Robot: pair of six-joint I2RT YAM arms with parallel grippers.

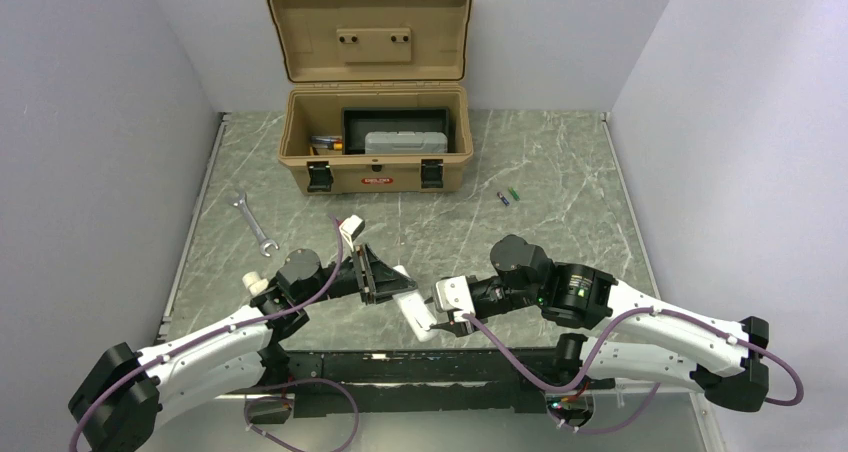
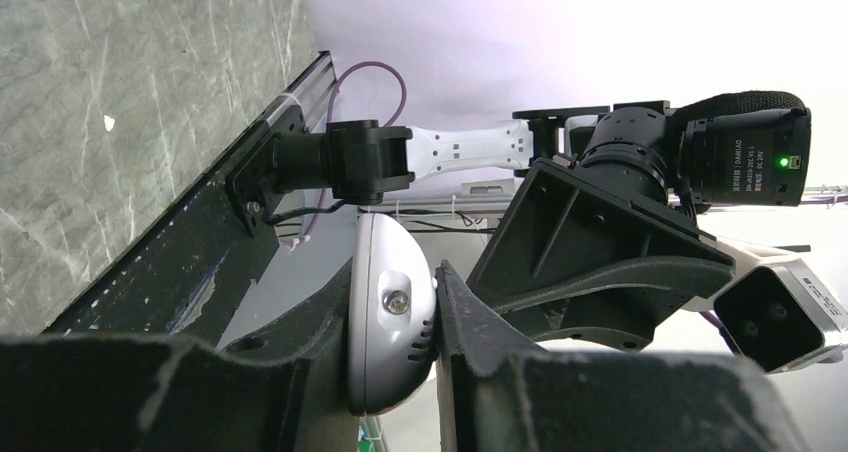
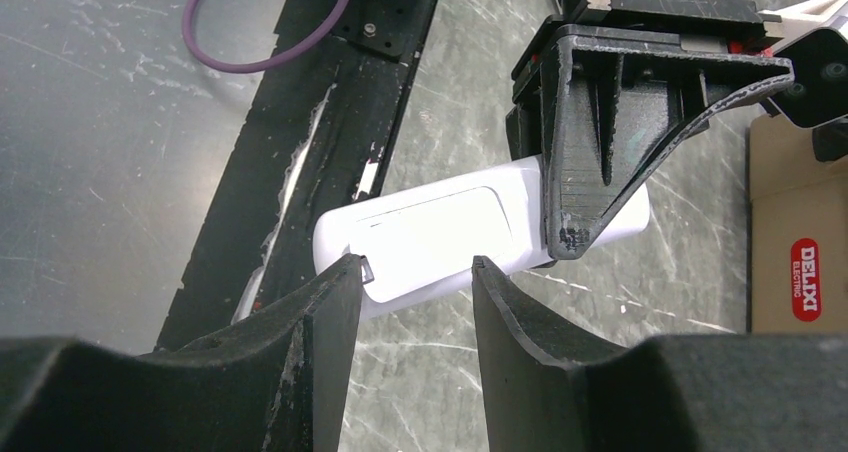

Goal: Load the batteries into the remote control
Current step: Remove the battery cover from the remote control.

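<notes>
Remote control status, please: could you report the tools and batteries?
Left tool shut on remote control. Right tool open at its end. Batteries loose on table, unloaded.

The white remote control (image 1: 414, 312) was held tilted above the table's (image 1: 580, 172) near edge. The two tiny batteries (image 1: 509, 196), one purple and one green, lay together on the table, well apart from it.

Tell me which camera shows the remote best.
Right wrist: the remote shows most of its length, one end clamped in the left hand. Left wrist shows only its rounded end; top external shows it small and partly covered.
</notes>
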